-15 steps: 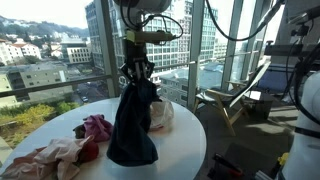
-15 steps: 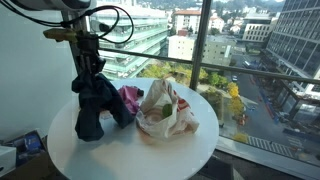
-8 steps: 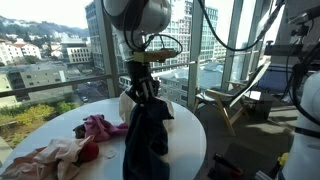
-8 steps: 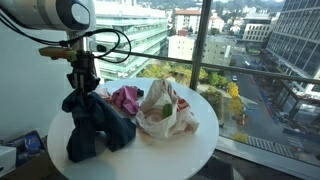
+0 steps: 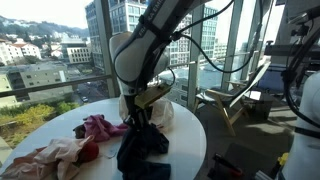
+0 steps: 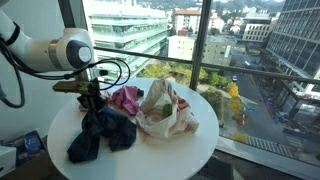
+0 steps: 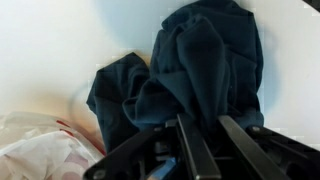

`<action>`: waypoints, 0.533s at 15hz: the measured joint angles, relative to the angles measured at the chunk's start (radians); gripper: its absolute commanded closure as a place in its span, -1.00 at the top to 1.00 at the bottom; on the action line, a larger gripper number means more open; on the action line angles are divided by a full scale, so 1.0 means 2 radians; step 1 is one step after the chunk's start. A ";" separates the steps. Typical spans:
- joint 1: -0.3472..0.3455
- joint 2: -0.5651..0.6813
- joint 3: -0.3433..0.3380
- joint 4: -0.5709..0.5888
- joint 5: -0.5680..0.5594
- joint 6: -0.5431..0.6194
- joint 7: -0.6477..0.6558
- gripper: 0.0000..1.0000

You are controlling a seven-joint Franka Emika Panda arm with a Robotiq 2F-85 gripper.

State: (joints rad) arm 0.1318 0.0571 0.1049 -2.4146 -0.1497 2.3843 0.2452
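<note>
Grips a bunched fold of the dark blue garment (image 5: 145, 148) in the pincer (image 5: 139, 116), jaws closed down on the cloth, over the round white worktop (image 5: 192, 140). Shows the same grip in an exterior view, pincer (image 6: 92, 104) at the top of the garment (image 6: 96, 136), most of the fabric slumped in a heap on the worktop (image 6: 150, 158) near its rim. Looks down in the wrist view past the fingers (image 7: 200, 155) onto the crumpled garment (image 7: 195, 70); hard to tell how much cloth sits between the jaws, probably a thick bunched fold. Has a pink cloth (image 5: 97, 127) just beside the heap, a pale flowered cloth (image 5: 55, 152) further along, and a cream bundle (image 6: 165, 108) alongside, close to touching.

Risks a slip out of the grip on any lift, given the weight of hanging fabric. Risks dragging the pink cloth along too, should a loose fold lie over it. Could send a trailing fold over the worktop rim, with the heap so near it, and pull the rest off after. Could also press the fingertips into the worktop, if lowered too far.
</note>
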 measured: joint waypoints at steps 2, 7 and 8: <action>0.000 0.013 0.000 -0.011 0.001 0.042 0.001 -0.49; 0.000 0.023 0.000 -0.029 0.047 0.085 -0.007 0.46; 0.000 0.023 0.001 -0.033 0.050 0.094 -0.009 0.64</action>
State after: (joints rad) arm 0.1322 0.1031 0.1061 -2.4805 -0.0493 2.5731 0.2272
